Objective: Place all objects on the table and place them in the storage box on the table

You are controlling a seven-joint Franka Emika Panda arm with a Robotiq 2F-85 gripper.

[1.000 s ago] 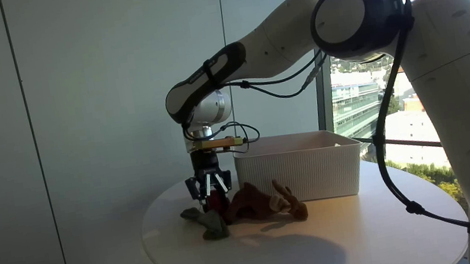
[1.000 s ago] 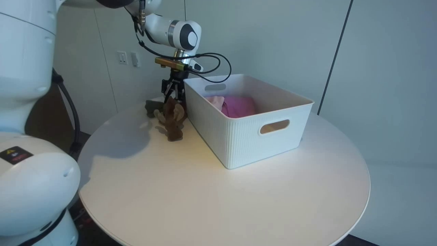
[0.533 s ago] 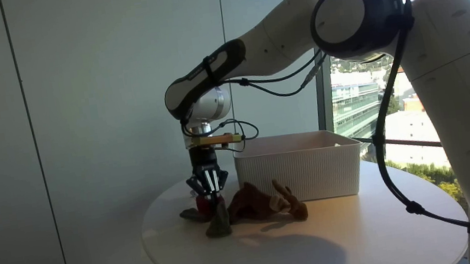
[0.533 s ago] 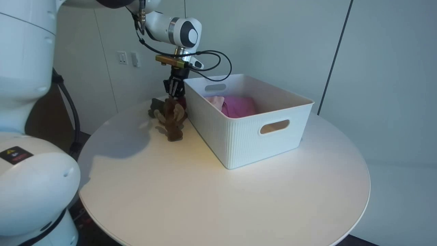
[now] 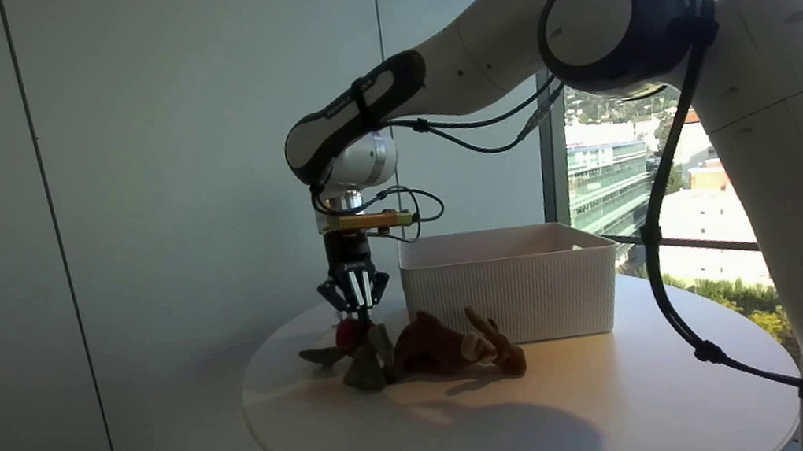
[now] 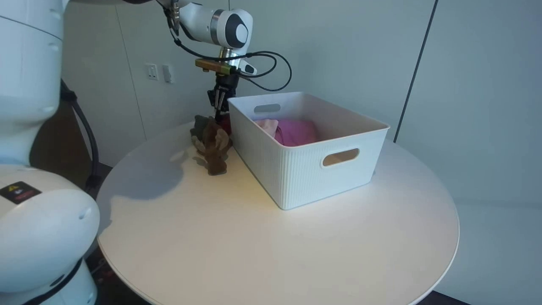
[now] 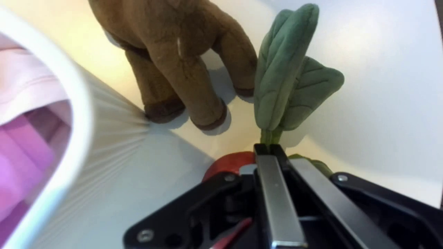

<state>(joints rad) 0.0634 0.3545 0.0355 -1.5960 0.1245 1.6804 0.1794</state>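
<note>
Green plush stem [image 7: 267, 136] in the pinch, and it looks a good one! The gripper [image 7: 269, 149] is drawn nearly together on the neck of the stuffed vegetable [image 7: 277, 79], leaves [image 7: 287, 58] fanning one way, red body [image 7: 228, 162] tucked beside the fingertips [image 7: 260, 151]. All of it is outside the storage box [image 6: 296, 178], just beside the ribbed wall [image 5: 508, 301]; whether every leaf clears the table [image 6: 338, 254], I cannot tell.

Lift is the call, as I read it, and straight up first, no cutting the corner: in both exterior views the red body sits below the rim [image 7: 82, 103], so a sideways swing at this height would likely scrape the wall or knock the load loose. Thin stem, soft toy, so expect some sway; a firm squeeze and a smooth pace should serve best. Mind the neighbour, too! The brown plush animal [image 6: 215, 146] lies close, one leg right by a leaf in the wrist view, and a drag across could tug it along. Once the lowest leaf tops the rim, over toward the middle it should go, down near the pink cloth [image 6: 296, 132], and only then let go. That animal, on the table, looks next.
</note>
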